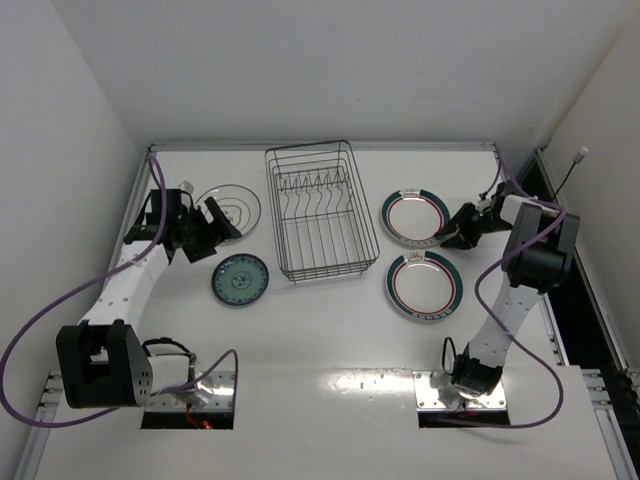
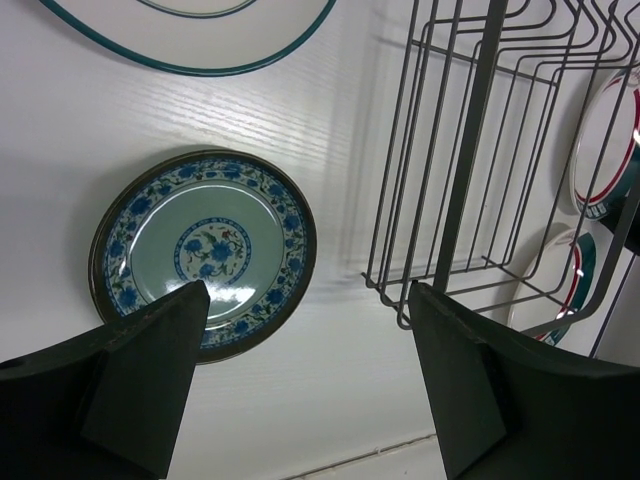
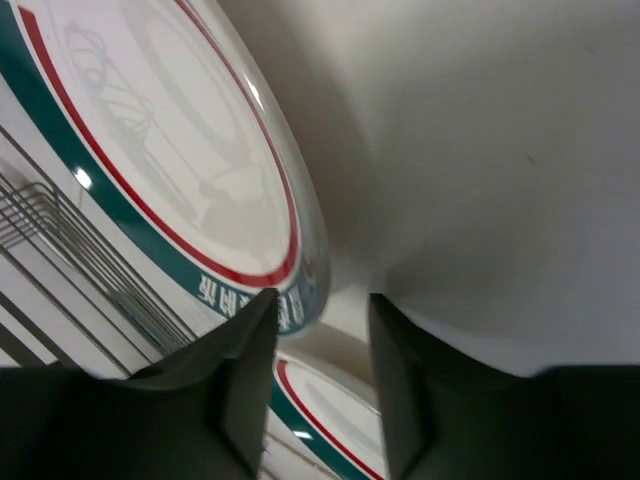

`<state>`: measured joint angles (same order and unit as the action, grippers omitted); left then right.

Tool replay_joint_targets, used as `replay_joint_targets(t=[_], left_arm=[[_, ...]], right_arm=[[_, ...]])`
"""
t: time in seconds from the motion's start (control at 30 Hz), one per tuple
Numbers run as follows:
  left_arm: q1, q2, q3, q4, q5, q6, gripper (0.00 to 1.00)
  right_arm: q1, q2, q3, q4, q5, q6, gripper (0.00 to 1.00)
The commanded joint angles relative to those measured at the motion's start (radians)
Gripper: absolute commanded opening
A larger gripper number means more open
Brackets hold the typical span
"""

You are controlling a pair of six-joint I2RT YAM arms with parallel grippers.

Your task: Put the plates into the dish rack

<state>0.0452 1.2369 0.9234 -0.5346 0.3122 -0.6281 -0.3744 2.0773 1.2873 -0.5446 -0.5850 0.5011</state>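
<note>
Left gripper (image 2: pixel 308 292), jaws spread wide and empty, sits above the teal plate (image 2: pixel 203 252), beside the dish rack (image 2: pixel 470 150). Right gripper (image 3: pixel 320 300), jaws narrowly parted, sits at the edge of the far green-rimmed plate (image 3: pixel 150 180).

A white table (image 1: pixel 320 340) fills the middle of the top view. Plain white walls (image 1: pixel 330 70) stand behind it and at the left side. In the upper right, a thin black wire (image 1: pixel 568 174) with a small white plug (image 1: pixel 581 154) lies just beyond the table's edge.
</note>
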Motion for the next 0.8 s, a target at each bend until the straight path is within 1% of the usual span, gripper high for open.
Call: replay_joint_targets(t=[0.0, 0.07, 0.1, 0.17, 0.2, 0.27, 0.37, 0.4, 0.43, 0.47, 0.53, 0.57, 0.6, 0.7, 0.73, 0.77], left_arm=[[-0.005, -0.020, 0.000, 0.025, 0.019, 0.008, 0.78], [-0.005, -0.020, 0.000, 0.025, 0.028, 0.008, 0.78], [-0.005, -0.020, 0.000, 0.016, 0.028, 0.008, 0.78], [-0.005, -0.011, 0.000, 0.016, 0.028, 0.008, 0.78], [-0.005, -0.011, 0.000, 0.007, 0.028, 0.008, 0.78], [-0.005, -0.011, 0.009, 0.007, 0.028, 0.008, 0.78], [-0.005, -0.011, 0.009, -0.002, 0.028, 0.017, 0.78], [-0.005, -0.011, 0.009, -0.011, 0.028, 0.018, 0.78], [-0.005, -0.011, 0.009, -0.011, 0.019, 0.018, 0.78], [-0.005, -0.011, 0.009, -0.011, 0.019, 0.018, 0.78], [-0.005, -0.011, 0.019, -0.021, 0.005, 0.018, 0.78], [-0.005, -0.011, 0.019, -0.021, 0.005, 0.018, 0.78], [-0.005, -0.011, 0.028, -0.021, 0.005, 0.018, 0.78], [-0.005, -0.011, 0.028, -0.021, 0.005, 0.027, 0.78], [-0.005, -0.011, 0.037, -0.021, 0.005, 0.027, 0.78], [-0.005, -0.011, 0.037, -0.030, 0.005, 0.027, 0.78]], right_arm=[[0.034, 0.039, 0.064, 0.064, -0.032, 0.004, 0.34], [0.045, 0.070, 0.090, 0.075, -0.032, 0.014, 0.26], [0.045, 0.079, 0.101, 0.066, -0.032, 0.014, 0.17], [0.045, 0.079, 0.124, 0.066, -0.023, 0.014, 0.08], [0.045, 0.079, 0.124, 0.054, -0.022, 0.014, 0.00], [0.055, 0.044, 0.153, 0.045, -0.022, 0.014, 0.00], [0.090, -0.078, 0.187, 0.011, 0.043, 0.014, 0.00], [0.100, -0.123, 0.201, 0.011, 0.113, 0.014, 0.00], [0.114, -0.225, 0.201, 0.011, 0.158, 0.028, 0.00], [0.127, -0.276, 0.211, 0.011, 0.251, 0.039, 0.00], [0.182, -0.365, 0.240, 0.011, 0.347, 0.039, 0.00], [0.202, -0.429, 0.254, 0.002, 0.435, 0.039, 0.00], [0.248, -0.456, 0.267, 0.002, 0.479, 0.039, 0.00], [0.327, -0.537, 0.293, 0.002, 0.646, 0.030, 0.00], [0.383, -0.548, 0.302, 0.012, 0.686, 0.030, 0.00], [0.409, -0.548, 0.311, 0.012, 0.745, 0.018, 0.00]])
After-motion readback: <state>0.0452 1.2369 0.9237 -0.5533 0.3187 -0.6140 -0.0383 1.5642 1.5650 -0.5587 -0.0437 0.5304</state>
